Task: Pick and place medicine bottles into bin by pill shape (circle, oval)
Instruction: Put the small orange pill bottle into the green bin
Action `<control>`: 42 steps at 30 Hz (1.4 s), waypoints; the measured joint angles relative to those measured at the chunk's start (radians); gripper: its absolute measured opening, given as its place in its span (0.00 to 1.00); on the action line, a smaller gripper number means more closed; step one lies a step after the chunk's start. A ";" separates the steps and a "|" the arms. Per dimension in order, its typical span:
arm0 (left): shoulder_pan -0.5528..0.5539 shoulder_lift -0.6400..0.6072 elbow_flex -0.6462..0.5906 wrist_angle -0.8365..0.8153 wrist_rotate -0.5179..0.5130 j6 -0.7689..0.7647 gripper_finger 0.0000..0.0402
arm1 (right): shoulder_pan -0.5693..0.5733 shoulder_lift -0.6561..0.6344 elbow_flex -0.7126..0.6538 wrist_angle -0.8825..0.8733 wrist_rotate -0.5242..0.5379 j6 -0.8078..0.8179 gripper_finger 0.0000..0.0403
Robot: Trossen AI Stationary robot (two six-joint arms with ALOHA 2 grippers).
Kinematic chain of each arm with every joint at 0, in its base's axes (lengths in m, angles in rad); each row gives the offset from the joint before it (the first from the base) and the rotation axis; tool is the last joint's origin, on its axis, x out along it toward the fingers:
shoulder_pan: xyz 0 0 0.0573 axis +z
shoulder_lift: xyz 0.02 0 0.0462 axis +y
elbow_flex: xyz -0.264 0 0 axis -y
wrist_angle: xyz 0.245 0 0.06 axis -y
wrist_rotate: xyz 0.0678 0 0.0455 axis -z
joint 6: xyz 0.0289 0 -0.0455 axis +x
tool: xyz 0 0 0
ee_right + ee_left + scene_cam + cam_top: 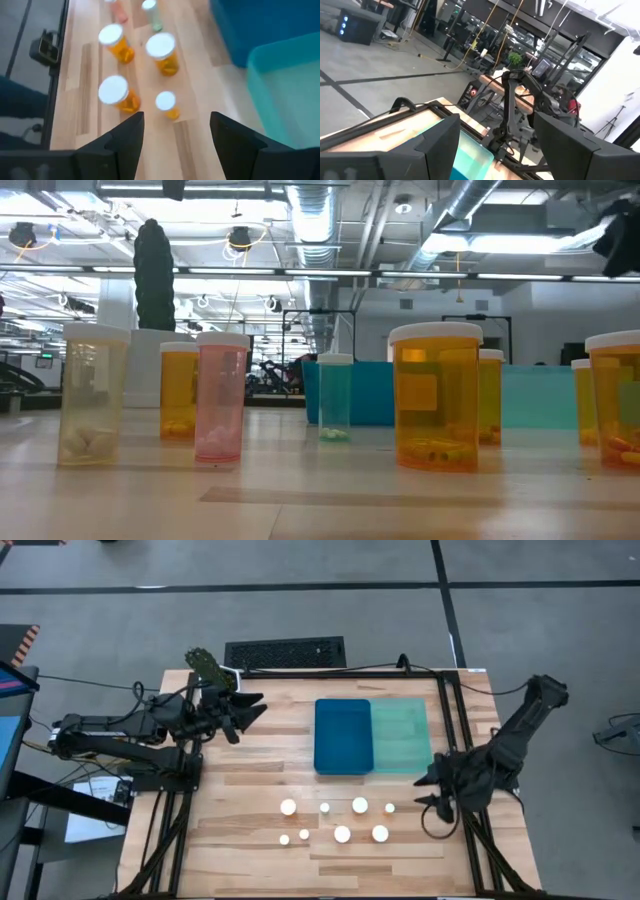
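Several small bottles with round white caps (342, 834) stand upright in two loose rows on the near middle of the wooden table. In the low view most are amber (435, 396); one is clear (93, 392), one pink (221, 396) and one teal (335, 396). My right gripper (428, 792) is open and empty above the table just right of the rows; its wrist view (175, 135) looks at several of the bottles (166, 102). My left gripper (258, 706) is open and empty, raised at the far left.
A dark blue tray (343, 736) and a pale teal tray (402, 737) lie side by side beyond the bottles, at the table's far middle. A black keyboard-like grille (285, 652) lies past the far edge. Black frame rails run along the table's left and right sides.
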 joint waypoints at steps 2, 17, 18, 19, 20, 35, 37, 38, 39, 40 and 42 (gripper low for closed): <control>0.000 -0.001 0.000 -0.002 0.000 0.001 0.62 | 0.004 0.037 -0.021 0.025 0.000 -0.022 0.60; 0.000 0.000 0.000 -0.005 -0.006 0.006 0.62 | -0.072 0.309 -0.027 0.305 0.008 -0.220 0.60; 0.000 0.000 0.000 -0.005 -0.006 0.006 0.62 | -0.075 0.321 -0.027 0.318 0.001 -0.221 0.60; 0.000 0.000 0.000 -0.006 -0.006 0.006 0.62 | -0.080 0.335 -0.027 0.333 -0.009 -0.221 0.60; 0.000 0.000 0.000 -0.006 -0.006 0.006 0.62 | -0.083 0.348 -0.027 0.343 -0.012 -0.221 0.60; 0.000 0.000 0.000 -0.009 -0.006 0.005 0.62 | -0.101 0.515 -0.027 0.395 -0.018 -0.225 0.60; 0.000 0.000 0.000 -0.009 -0.006 0.005 0.62 | -0.111 0.530 -0.027 0.400 -0.018 -0.224 0.60; 0.000 0.000 0.000 -0.009 -0.006 0.005 0.62 | -0.114 0.536 -0.027 0.399 -0.020 -0.224 0.60; 0.000 0.000 0.000 -0.009 -0.006 0.005 0.62 | -0.118 0.537 -0.027 0.397 -0.025 -0.224 0.60; 0.000 0.000 0.000 -0.009 -0.006 0.004 0.62 | -0.121 0.536 -0.027 0.401 -0.026 -0.224 0.59; 0.000 0.000 0.000 -0.009 -0.006 -0.005 0.62 | -0.130 0.536 -0.027 0.401 -0.026 -0.224 0.59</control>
